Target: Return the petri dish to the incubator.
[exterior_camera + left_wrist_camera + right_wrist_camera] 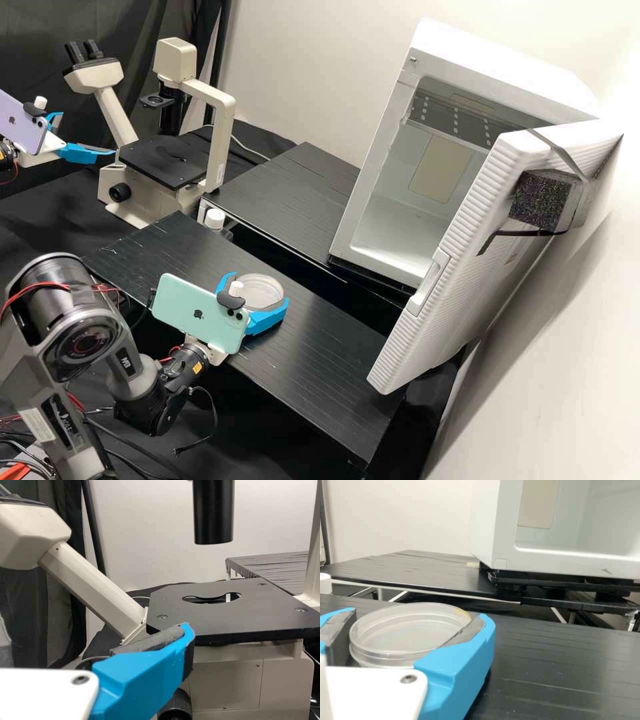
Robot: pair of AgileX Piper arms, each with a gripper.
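In the high view, the clear, round petri dish [264, 293] is over the front black shelf, between the blue fingers of my right gripper [259, 289]. The right wrist view has the dish [405, 630] level, its sides against the two pads of the right gripper [419, 614], which is shut on it. My left gripper [87, 134] stands open and holds nothing beside the microscope at the far left; one finger of the left gripper [145, 675] shows in its wrist view. The white incubator [390, 230] stands with its door [460, 267] swung open.
The microscope stage [163, 160] lies left of the rear black shelf [293, 193]. A gap separates that shelf from the front one [333, 373]. A white-capped bottle [215, 219] stands near the gap's left end. The door's lower corner overhangs the front shelf's right end.
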